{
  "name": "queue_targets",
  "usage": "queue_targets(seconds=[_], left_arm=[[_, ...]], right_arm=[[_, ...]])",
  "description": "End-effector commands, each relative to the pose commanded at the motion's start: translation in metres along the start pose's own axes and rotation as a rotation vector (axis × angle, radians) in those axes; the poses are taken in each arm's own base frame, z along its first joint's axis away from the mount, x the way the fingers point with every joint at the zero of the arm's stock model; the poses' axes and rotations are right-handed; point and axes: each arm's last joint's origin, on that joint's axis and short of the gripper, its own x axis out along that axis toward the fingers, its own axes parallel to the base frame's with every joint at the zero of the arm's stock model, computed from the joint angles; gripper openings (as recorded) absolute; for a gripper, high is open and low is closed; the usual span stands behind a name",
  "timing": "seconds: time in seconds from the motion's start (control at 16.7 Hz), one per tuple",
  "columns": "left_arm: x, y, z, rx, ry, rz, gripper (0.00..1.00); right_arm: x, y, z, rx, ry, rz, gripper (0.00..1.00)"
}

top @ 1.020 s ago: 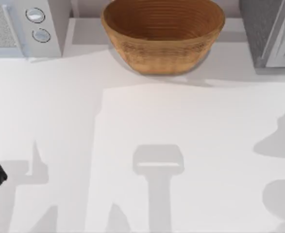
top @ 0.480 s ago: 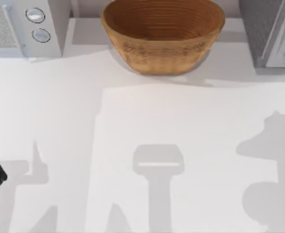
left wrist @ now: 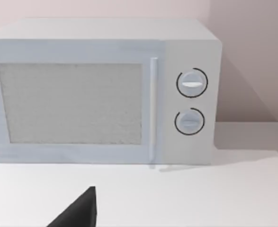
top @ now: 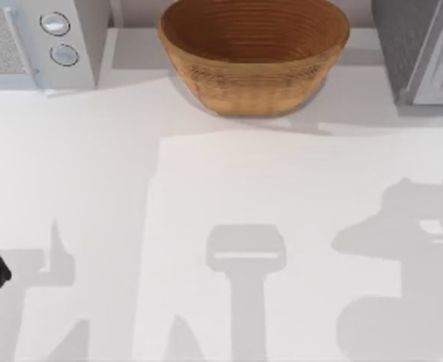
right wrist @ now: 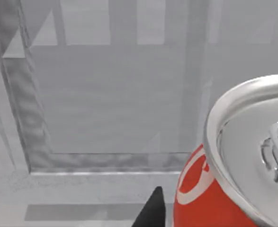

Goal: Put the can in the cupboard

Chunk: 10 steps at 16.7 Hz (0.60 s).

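The wide middle of the bench (top: 206, 188) lies bare, open for a pass from either side. Along its far edge stand a microwave (top: 36, 41) at the left, a wicker basket (top: 253, 53) in the middle and the cupboard (top: 421, 49) at the right. A narrow gap separates microwave from basket.

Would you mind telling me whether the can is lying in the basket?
No: the top view shows the basket holding nothing, while the red can sits before the cupboard in the right wrist view.

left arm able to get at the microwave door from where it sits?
Probably yes. The microwave faces the left end effector squarely, with bare table between them and nothing in the way. The basket sits off to the side.
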Motion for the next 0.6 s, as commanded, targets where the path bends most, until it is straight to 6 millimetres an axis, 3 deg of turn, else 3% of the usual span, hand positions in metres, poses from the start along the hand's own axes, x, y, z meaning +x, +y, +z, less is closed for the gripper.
queue_targets(seconds=[0.24,0.6], left_arm=[[0.000,0.000,0.000,0.000,0.000,0.000,1.00],[0.000,0.000,0.000,0.000,0.000,0.000,1.00]], right_arm=[[-0.008,0.001,0.018,-0.005,-0.019,0.000,0.00],[-0.008,0.001,0.017,-0.002,-0.014,0.001,0.00]])
